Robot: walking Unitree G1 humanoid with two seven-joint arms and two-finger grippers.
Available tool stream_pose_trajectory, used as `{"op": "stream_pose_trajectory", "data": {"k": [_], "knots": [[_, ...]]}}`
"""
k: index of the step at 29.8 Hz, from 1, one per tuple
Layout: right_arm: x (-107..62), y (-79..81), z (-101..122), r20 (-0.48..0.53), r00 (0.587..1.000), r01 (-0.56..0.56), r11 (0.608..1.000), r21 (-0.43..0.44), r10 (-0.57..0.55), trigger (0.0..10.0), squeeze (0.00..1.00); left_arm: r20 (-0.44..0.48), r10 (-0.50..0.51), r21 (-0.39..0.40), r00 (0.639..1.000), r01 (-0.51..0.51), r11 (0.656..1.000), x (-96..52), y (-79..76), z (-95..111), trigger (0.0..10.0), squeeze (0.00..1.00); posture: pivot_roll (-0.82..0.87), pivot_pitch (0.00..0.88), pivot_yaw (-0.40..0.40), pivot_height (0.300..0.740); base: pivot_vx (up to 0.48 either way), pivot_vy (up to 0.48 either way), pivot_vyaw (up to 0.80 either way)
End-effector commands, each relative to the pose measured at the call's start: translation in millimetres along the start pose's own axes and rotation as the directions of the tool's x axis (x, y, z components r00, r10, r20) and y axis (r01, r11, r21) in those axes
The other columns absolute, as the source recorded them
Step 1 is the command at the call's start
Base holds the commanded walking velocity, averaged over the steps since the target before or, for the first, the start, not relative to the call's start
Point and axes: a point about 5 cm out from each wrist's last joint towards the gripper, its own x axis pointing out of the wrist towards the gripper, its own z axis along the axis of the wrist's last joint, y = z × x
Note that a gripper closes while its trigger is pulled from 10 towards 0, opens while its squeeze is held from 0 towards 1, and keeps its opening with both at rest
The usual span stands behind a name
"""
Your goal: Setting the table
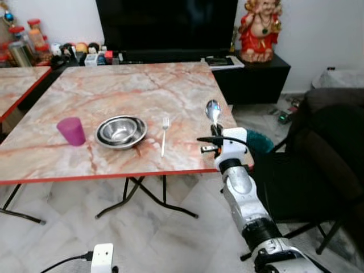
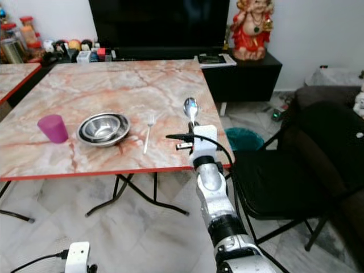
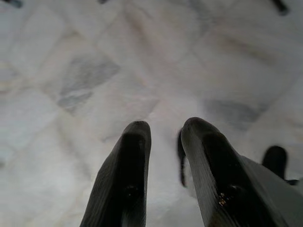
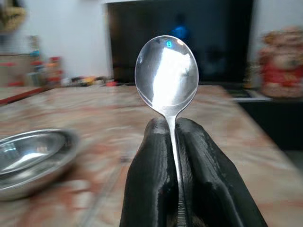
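Note:
My right gripper [image 1: 215, 129] is shut on a metal spoon [image 1: 213, 111], held upright with its bowl on top, above the right front corner of the marble table [image 1: 108, 91]. The wrist view shows the spoon [image 4: 166, 75] pinched between both black fingers [image 4: 149, 175]. On the table's front half lie a fork [image 1: 164, 135], a steel bowl [image 1: 121, 131] to its left, and a purple cup [image 1: 71, 131] further left. The spoon is right of the fork. My left gripper [image 3: 163, 137] hangs over the tiled floor, its fingers slightly apart with nothing between them.
A black chair [image 1: 296, 176] stands right of the table beside my arm. Behind the table are a dark TV console [image 1: 250, 74] with a red statue [image 1: 261, 28], and jars and bottles [image 1: 34, 48] at the back left. A second marble table [image 1: 14, 85] is on the left.

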Motion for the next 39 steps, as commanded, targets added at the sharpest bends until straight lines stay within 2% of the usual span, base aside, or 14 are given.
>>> {"op": "stream_pose_trajectory", "data": {"k": [1,29,39], "knots": [[2.3,-9.0,5.4,0.015,1.0,0.022,1.0,-0.011,-0.022,10.0,0.0,0.002,-0.008,-0.012,1.0,0.008,1.0,0.6,-4.2,1.7,10.0,0.0,-0.01,0.0,0.0,0.74,0.3,0.0,0.0],[0.1,-9.4,0.3,-0.01,1.0,0.025,1.0,-0.007,-0.025,10.0,0.0,-0.005,-0.005,-0.012,1.0,0.005,1.0,0.4,-4.3,0.5,10.0,0.0,-0.01,0.0,-0.005,0.74,0.297,0.0,0.0],[-0.7,-10.0,-4.0,-0.041,0.999,0.03,1.0,-0.01,-0.03,10.0,0.0,-0.013,-0.016,-0.022,1.0,0.016,1.0,0.0,-6.4,-2.1,10.0,0.0,-0.01,0.0,-0.006,0.74,0.0,0.0,0.0]]}}
